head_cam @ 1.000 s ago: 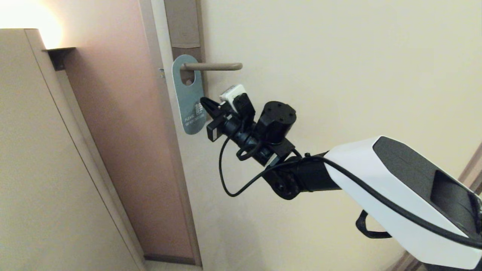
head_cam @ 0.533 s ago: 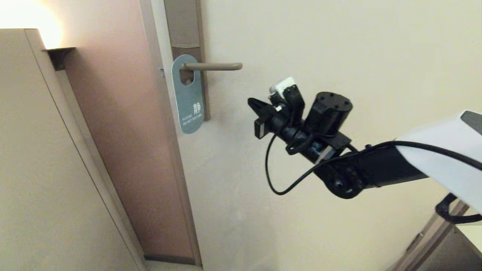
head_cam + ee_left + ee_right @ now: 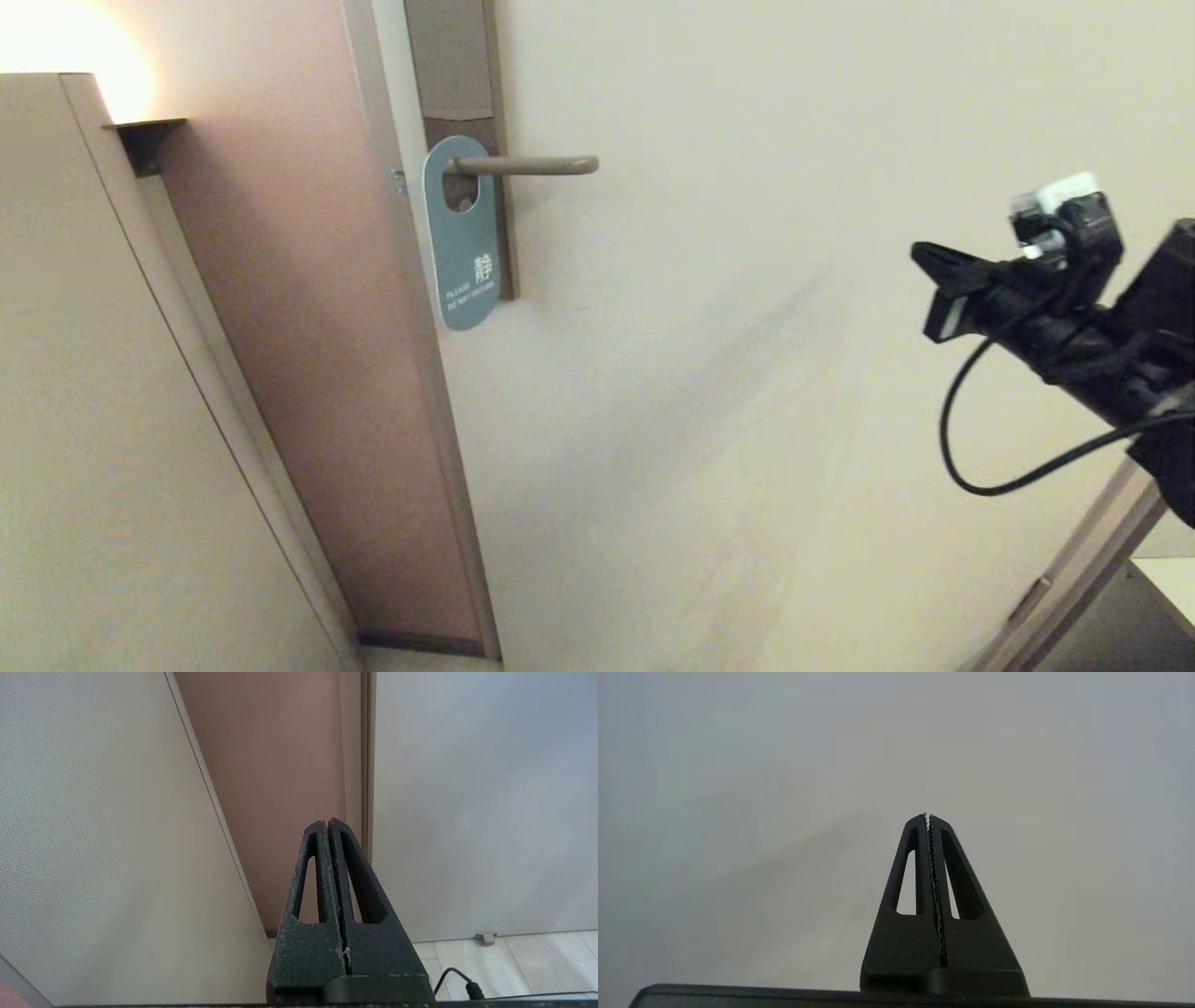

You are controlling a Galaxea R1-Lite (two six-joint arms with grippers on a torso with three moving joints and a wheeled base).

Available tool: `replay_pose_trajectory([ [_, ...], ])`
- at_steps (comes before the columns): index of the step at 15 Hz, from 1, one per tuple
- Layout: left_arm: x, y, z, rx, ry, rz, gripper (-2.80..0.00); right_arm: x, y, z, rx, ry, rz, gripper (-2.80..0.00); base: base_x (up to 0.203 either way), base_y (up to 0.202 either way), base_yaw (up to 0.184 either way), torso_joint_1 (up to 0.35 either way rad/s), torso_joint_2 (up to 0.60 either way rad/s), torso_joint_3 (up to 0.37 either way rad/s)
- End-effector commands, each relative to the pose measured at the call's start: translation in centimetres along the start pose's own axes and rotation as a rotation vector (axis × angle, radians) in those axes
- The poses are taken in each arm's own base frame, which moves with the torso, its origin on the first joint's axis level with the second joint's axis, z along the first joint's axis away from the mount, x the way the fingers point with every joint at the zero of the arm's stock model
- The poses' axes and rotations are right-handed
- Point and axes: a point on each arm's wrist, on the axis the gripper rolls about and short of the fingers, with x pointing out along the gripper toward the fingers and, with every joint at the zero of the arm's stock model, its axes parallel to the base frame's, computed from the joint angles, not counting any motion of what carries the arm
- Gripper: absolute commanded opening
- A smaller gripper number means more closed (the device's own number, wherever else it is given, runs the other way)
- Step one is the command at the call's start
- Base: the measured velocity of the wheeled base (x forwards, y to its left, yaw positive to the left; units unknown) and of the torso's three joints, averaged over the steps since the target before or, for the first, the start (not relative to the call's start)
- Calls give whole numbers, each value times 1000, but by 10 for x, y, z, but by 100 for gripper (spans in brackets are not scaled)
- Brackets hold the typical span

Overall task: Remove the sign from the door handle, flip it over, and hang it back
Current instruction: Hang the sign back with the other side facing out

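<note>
The sign hangs by its hole on the door handle, teal-blue side out with white lettering. The handle is a slim bronze-grey lever on a tall brown backplate. My right gripper is shut and empty, far to the right of the sign, in front of the bare door. In the right wrist view the gripper shows only plain door surface. My left gripper is shut and empty, parked low; it does not show in the head view.
A cream door fills the middle and right. A brown door-frame panel and a beige wall stand at the left. A wall lamp glows top left. Tiled floor and a door stop lie below.
My right gripper has drawn back from the sign, moving far to the right and slightly up. The sign stays on the handle and has swung a little to the left.
</note>
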Motion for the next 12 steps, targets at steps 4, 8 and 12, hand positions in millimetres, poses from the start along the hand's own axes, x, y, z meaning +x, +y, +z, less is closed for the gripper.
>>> replay_pose_trajectory([
  [4, 0, 0, 0, 0, 2, -1, -280, -106, -13, 17, -18, -25, -107, -280, 0, 0, 0, 0, 0, 0],
  [8, 0, 0, 0, 0, 2, 1, -280, -188, 11, 2, 17, -20, -119, -280, 0, 0, 0, 0, 0, 0],
  [12, 0, 0, 0, 0, 2, 0, -280, -241, 29, -19, 118, -3, -157, -280, 0, 0, 0, 0, 0, 0],
])
